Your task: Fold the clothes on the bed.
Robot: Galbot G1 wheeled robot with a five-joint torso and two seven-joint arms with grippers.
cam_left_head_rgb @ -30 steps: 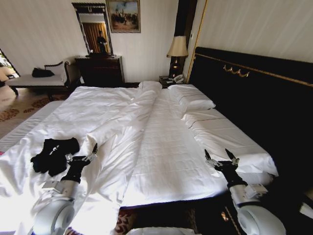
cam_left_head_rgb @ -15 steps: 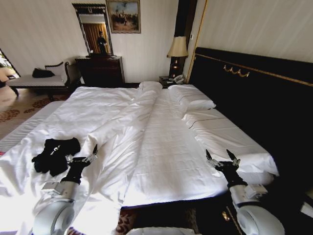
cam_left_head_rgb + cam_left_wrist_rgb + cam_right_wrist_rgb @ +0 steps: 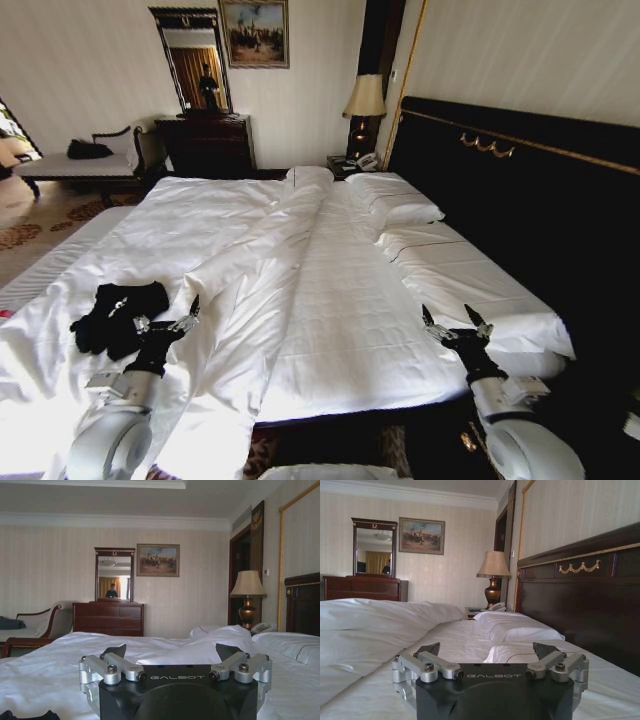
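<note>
The clothes (image 3: 120, 315) are one crumpled black T-shirt lying on the near left part of the bed (image 3: 340, 300), which has white sheets. My left gripper (image 3: 168, 318) hovers open just to the right of the heap, apart from it and holding nothing. In the left wrist view the left gripper (image 3: 172, 651) shows its spread fingers, and a scrap of the black clothes (image 3: 25, 715) lies at the frame's corner. My right gripper (image 3: 455, 322) is open and holds nothing, low over the near right of the bed by the headboard side. The right wrist view shows the right gripper (image 3: 487, 649) with its fingers spread.
A bunched white duvet (image 3: 270, 250) runs as a ridge down the bed's middle. Pillows (image 3: 395, 205) lie against the tall dark headboard (image 3: 520, 190) on the right. Beyond the bed stand a lamp (image 3: 364, 100), a dark dresser (image 3: 207, 143) and a chaise (image 3: 80, 160).
The whole head view has shifted slightly, so the camera has moved. Both grippers keep the same open pose, and the clothes lie as before.
</note>
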